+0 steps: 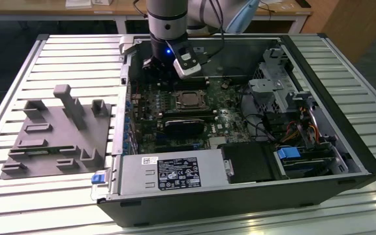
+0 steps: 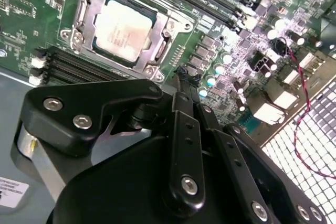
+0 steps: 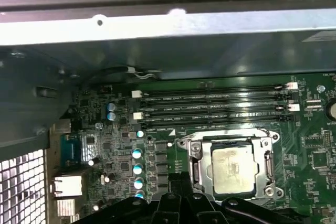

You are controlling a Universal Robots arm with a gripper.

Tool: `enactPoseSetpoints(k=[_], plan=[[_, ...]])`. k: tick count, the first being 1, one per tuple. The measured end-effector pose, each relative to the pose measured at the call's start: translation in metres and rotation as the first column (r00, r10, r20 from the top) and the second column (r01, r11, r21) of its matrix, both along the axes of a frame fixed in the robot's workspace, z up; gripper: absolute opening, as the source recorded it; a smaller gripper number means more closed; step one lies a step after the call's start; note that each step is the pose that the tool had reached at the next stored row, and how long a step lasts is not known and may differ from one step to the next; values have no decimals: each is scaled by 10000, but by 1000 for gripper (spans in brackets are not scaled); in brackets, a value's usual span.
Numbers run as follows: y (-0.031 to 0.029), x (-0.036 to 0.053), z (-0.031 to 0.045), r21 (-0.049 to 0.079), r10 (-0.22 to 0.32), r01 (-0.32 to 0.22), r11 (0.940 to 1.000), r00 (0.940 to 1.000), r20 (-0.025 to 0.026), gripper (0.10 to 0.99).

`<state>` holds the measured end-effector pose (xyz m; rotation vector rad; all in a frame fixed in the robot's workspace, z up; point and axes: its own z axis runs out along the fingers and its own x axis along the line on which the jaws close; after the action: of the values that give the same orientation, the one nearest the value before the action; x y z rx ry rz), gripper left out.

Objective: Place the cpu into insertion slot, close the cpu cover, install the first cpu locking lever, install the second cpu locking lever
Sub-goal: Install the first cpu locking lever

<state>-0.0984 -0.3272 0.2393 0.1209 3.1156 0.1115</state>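
1. We see a dull silvery-grey top on the cpu (image 2: 122, 29), mottled with pale smears.
2. The cpu cover (image 2: 85, 17) shines silver.
3. The motherboard (image 3: 315, 156) is green, speckled with small silvery parts.
4. The memory slots (image 3: 215, 103) are black with white end clips.
5. The gripper (image 2: 184, 77) is black with silver screw heads.
6. In the exterior view, we see the table (image 1: 18, 63) striped in pale grey slats and the fixture block (image 1: 51, 137) in plain grey.
7. A thin wire (image 2: 300, 90) runs red.

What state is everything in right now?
Chip: seated, metal top up.
Socket: filled by the chip.
Cover: down flat around the chip.
Memory slots: empty.
Case: side open.
Gripper: shut, empty, above the board beside the socket.
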Motion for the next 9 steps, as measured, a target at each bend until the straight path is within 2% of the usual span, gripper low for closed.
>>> enactPoseSetpoints(k=[2,7,9], plan=[[-1,-12,5,121,2,-2,9999,10000,1,106],[-1,-25,57,214,0,0,9998,10000,2,106],[-2,-44,61,317,0,0,9995,10000,4,106]])
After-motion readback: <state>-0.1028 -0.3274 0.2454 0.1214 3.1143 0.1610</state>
